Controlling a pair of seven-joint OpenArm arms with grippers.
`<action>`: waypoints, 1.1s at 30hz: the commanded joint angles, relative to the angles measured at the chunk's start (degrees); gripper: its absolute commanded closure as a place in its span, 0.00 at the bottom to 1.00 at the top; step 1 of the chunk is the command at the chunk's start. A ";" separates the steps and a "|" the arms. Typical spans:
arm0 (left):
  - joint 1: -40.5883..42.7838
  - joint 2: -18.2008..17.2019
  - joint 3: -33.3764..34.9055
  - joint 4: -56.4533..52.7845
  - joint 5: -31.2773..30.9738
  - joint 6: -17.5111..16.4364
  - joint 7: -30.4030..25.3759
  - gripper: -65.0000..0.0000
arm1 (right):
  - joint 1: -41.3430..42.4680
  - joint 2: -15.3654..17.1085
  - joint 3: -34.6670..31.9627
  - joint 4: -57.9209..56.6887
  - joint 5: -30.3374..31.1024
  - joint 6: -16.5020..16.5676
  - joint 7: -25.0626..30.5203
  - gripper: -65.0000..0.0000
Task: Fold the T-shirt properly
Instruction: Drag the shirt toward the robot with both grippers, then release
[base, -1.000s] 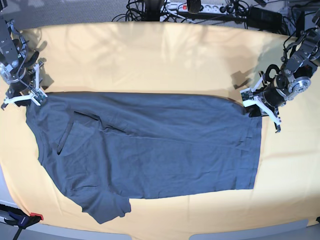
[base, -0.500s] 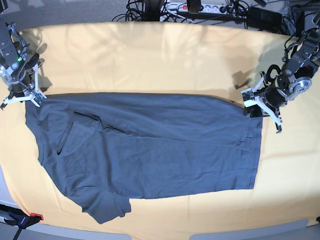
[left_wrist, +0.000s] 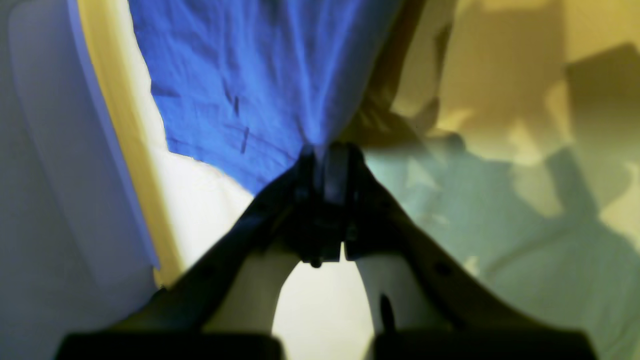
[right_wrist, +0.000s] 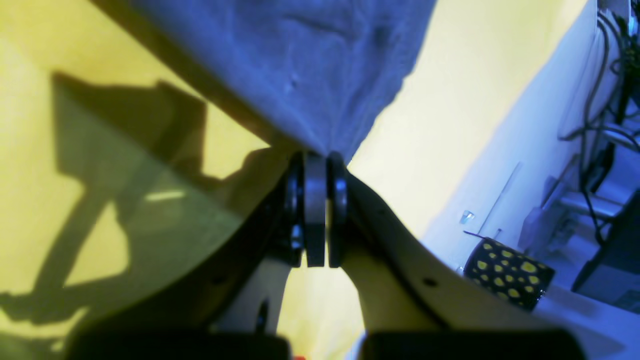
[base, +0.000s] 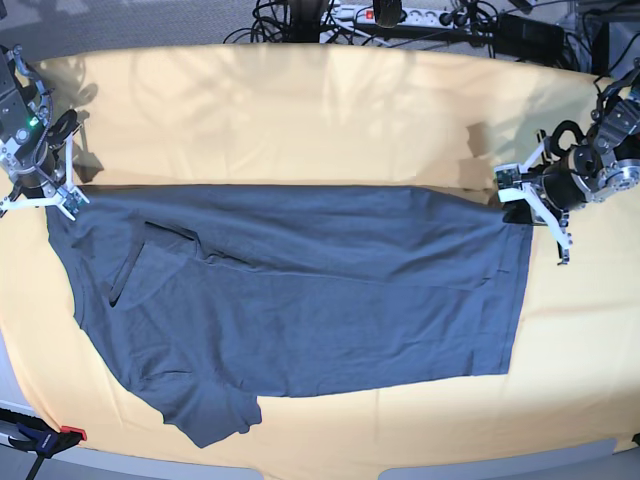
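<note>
The T-shirt (base: 300, 290) hung spread over the yellow cloth (base: 300, 110), one sleeve toward the near left. The left gripper (base: 525, 195) pinched its far right corner; the right gripper (base: 45, 195) was clamped on its far left corner.

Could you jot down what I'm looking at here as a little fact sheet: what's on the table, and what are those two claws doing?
Garment: T-shirt, slate blue-grey, far edge lifted off the table, already folded lengthwise, collar end toward the right claw's side
Surface: yellow-orange table cloth
Left claw: shut on the T-shirt's far hem corner
Right claw: shut on the T-shirt's far corner at the collar end
Loose part: one sleeve sticks out at the near edge
Fabric between the claws: far edge runs straight, looks taut
Background: cables and power strip behind the table
</note>
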 joint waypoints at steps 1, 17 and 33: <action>-0.98 -2.03 -0.66 1.27 -0.96 0.63 -0.39 1.00 | 0.63 2.08 0.74 1.60 0.33 -0.07 -0.66 1.00; -0.96 -5.62 -0.66 3.43 -5.42 -7.41 -0.63 1.00 | -8.46 4.81 0.74 4.94 2.95 1.53 -5.25 1.00; -0.96 -12.31 -0.66 9.44 -12.46 -18.11 -0.63 1.00 | -25.77 11.93 0.74 19.08 -0.81 -4.50 -9.79 1.00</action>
